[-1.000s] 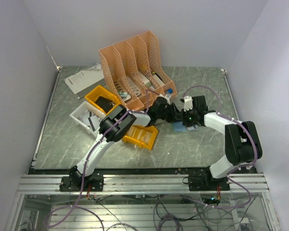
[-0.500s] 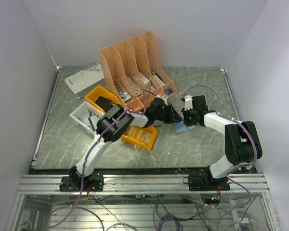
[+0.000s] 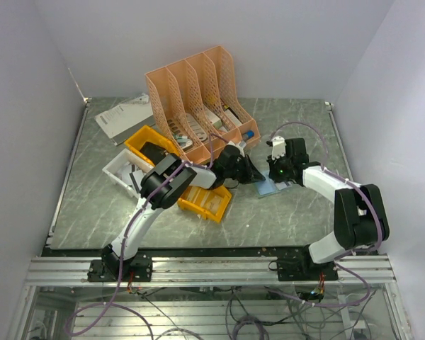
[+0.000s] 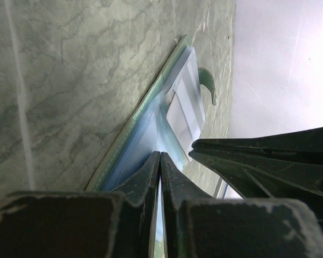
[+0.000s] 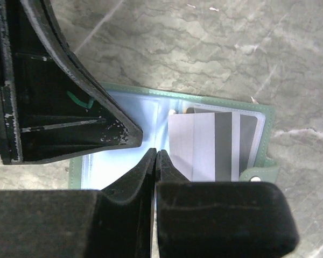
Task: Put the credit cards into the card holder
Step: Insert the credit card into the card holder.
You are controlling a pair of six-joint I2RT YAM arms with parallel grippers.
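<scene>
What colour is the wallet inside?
The card holder is light blue inside; right wrist view shows it best.

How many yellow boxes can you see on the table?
2. One yellow box sits beside the white tray; the other yellow box lies in front, further right. Others may be hidden.

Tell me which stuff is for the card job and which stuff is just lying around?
For the job:
card holder, lying open
credit cards, tucked in it
left tool
right tool

Just lying about:
peach file rack
yellow bins
white tray
printed paper
</scene>
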